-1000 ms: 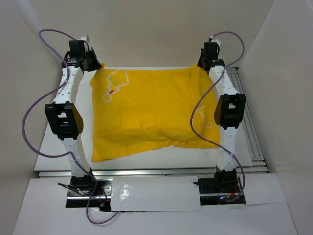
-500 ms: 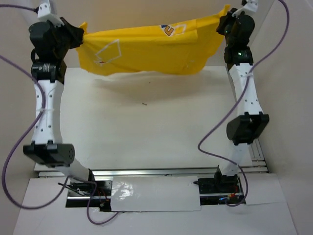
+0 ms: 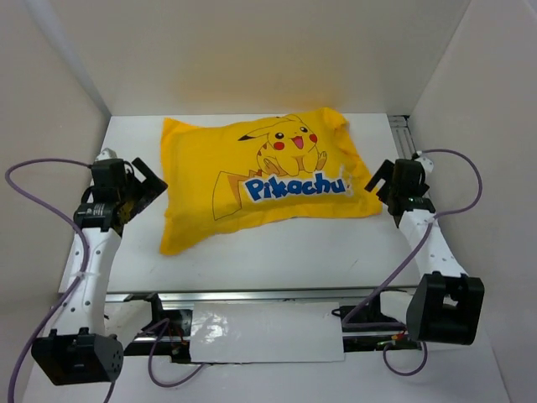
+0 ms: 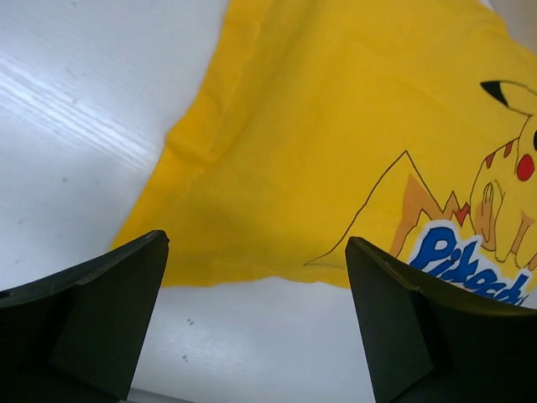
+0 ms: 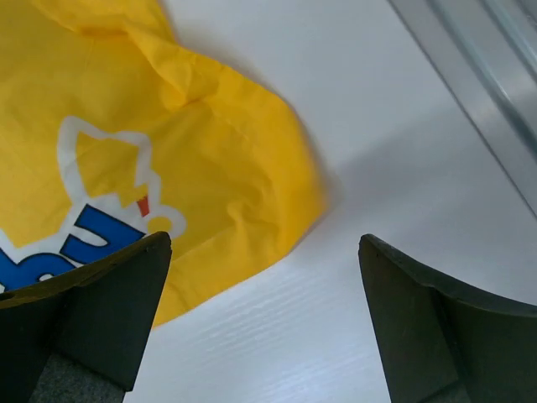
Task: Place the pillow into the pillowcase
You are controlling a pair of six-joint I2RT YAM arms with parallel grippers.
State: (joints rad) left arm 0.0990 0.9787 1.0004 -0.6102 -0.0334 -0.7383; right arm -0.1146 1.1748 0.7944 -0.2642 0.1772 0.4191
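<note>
The yellow pillowcase (image 3: pixel 260 180) lies plump on the white table (image 3: pixel 277 256), Pikachu print and blue lettering facing up. The pillow is hidden; no cream fabric shows anywhere. My left gripper (image 3: pixel 148 181) stands open just off the pillowcase's left edge, apart from it. In the left wrist view the gripper (image 4: pixel 256 327) has only bare table between its fingers, with the pillowcase (image 4: pixel 336 143) ahead. My right gripper (image 3: pixel 379 180) is open beside the right edge. In its wrist view the gripper (image 5: pixel 264 327) holds nothing, and the pillowcase corner (image 5: pixel 210 185) lies ahead to the left.
A metal rail (image 3: pixel 403 138) runs along the table's right side, also seen in the right wrist view as the rail (image 5: pixel 482 75). White walls close in on the left, back and right. Purple cables (image 3: pixel 33 176) loop from both arms.
Both grippers were shut on the pillowcase's far corners and lifted it high. Now it lies printed side up on the table, and both grippers have let go and drawn back to its sides.
</note>
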